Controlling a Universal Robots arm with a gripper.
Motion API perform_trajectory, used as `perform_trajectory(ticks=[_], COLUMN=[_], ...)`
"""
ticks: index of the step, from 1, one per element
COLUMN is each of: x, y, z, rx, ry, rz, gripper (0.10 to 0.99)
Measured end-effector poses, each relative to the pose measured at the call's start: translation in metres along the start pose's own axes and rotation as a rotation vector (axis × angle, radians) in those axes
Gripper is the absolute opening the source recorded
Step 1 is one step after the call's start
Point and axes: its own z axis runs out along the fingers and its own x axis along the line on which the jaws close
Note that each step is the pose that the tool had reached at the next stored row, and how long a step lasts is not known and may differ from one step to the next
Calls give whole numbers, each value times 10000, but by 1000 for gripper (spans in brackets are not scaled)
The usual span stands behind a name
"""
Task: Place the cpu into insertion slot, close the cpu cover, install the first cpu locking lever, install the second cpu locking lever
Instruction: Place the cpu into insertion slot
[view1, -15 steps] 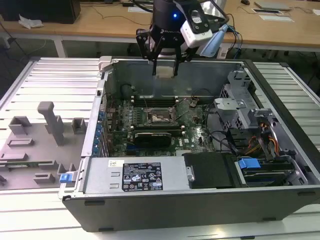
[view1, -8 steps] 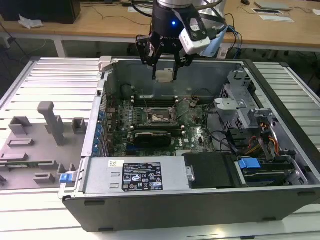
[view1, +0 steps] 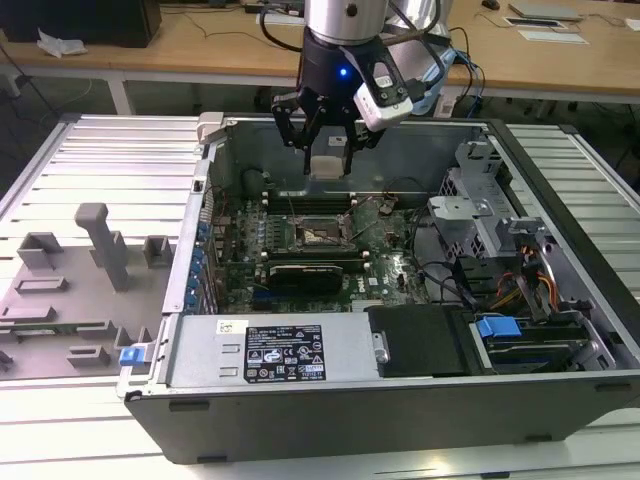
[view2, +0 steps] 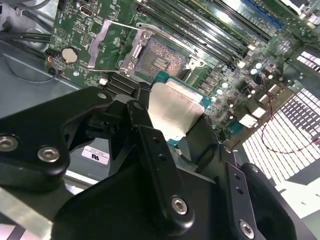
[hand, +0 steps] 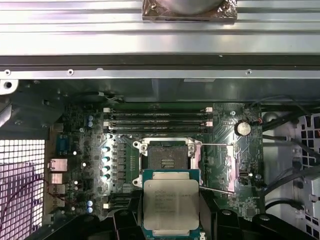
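Observation:
My gripper (view1: 327, 160) hangs over the open computer case, shut on the cpu (view1: 327, 166), a flat square chip with a dull silver top. Both wrist views show the cpu (view2: 172, 110) (hand: 171, 202) clamped between the black fingers (view2: 150, 135), held in the air above the board. The insertion slot (hand: 166, 155) (view2: 162, 57) (view1: 320, 235) lies open and bare on the green motherboard, below the chip and a little offset from it. The cpu cover (view2: 107, 45) (hand: 231, 167) is swung open beside the slot. A thin locking lever (hand: 215, 145) stands released next to it.
Long black memory slots (hand: 157, 116) run beside the socket. The case's walls (view1: 200, 200) ring the board, with a drive cage (view1: 480, 215) and cables on the exterior view's right. A grey fixture tray (view1: 80, 270) sits outside the case on the left.

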Motion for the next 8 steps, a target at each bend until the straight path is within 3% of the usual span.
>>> perform_trajectory(ticks=[4,8], x=[8,34], y=[24,21], z=[47,100], rx=[0,60], ry=[-162,-229], rz=[-117,-126], gripper=[541,541])
